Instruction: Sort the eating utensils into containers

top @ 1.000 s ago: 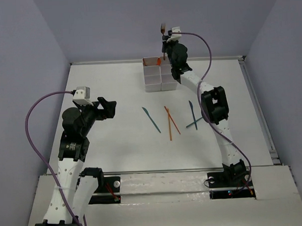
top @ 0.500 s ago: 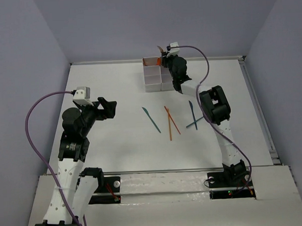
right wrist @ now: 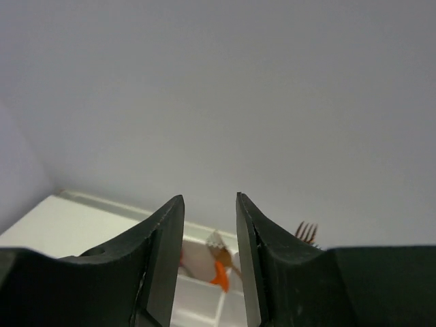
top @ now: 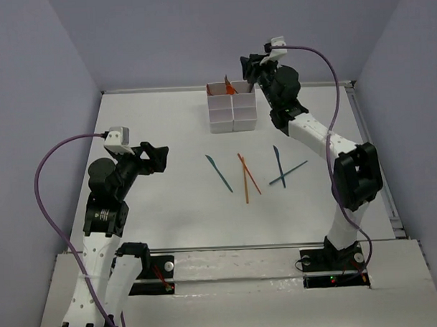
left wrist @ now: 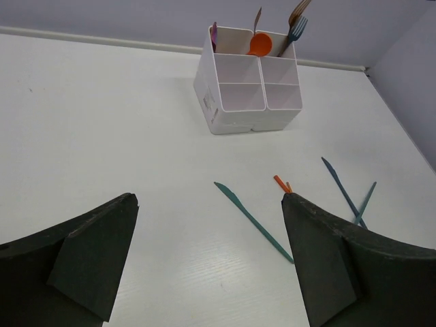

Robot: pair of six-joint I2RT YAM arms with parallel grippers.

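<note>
Right gripper (top: 249, 66) has dropped off the fork (left wrist: 294, 28) it was holding a second ago and swung up and right of the white boxes (top: 233, 124). Its wrist view shows the fingers (right wrist: 163, 259) with just a narrow gap and nothing between them, pointed at the back wall. The fork tines and the orange spoon (right wrist: 219, 274) peek up below.

Left gripper (top: 157, 154) is spread wide and empty, hovering over the left part of the table (top: 152, 123), well apart from everything.

Boxes sit near the far edge of the table. In the left wrist view the fork and orange spoon stand tilted in the back compartments, along with a purple spoon (left wrist: 214, 34) at the back left corner.

On the table between the arms there's one teal knife (top: 219, 173), then two crossed orange sticks (top: 245, 177) just beside it, then two more crossed teal knives (top: 281, 168) on the right.

There's a little printed label (left wrist: 208, 102) on the box's left wall, too small to read. Same for the sticker (top: 98, 211) on the left arm.
</note>
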